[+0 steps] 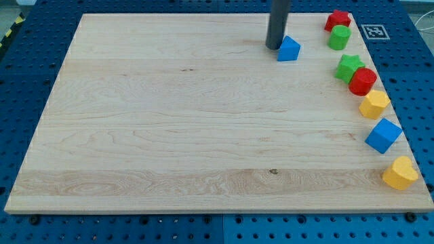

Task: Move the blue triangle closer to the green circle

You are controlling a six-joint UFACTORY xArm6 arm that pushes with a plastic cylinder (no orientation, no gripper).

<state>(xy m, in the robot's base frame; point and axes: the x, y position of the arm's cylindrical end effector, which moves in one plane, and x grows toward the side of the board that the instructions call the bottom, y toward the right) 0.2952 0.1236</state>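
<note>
My tip (273, 47) stands near the view's top edge of the wooden surface (169, 135), right of centre; there are no jaws on this rig, only the dark rod, so nothing spreads or pinches; the blue triangle (289, 49) sits just to the view's right of my tip, so close that I cannot tell whether the two touch; further to the view's right of my tip, and slightly higher, the green circle (339, 37) stands near the surface's right edge, with a clear gap between it and the triangle; the red star (337, 19) sits just above the green circle, touching or nearly so; below and to the right of my tip, the remaining blocks run down the right edge: a green star (348, 67), then a red block (363, 80) pressed against it, its shape rounded or many-sided; then a yellow block (373, 104), a blue cube (383, 135) and, lowest, a yellow heart-like block (399, 173).
</note>
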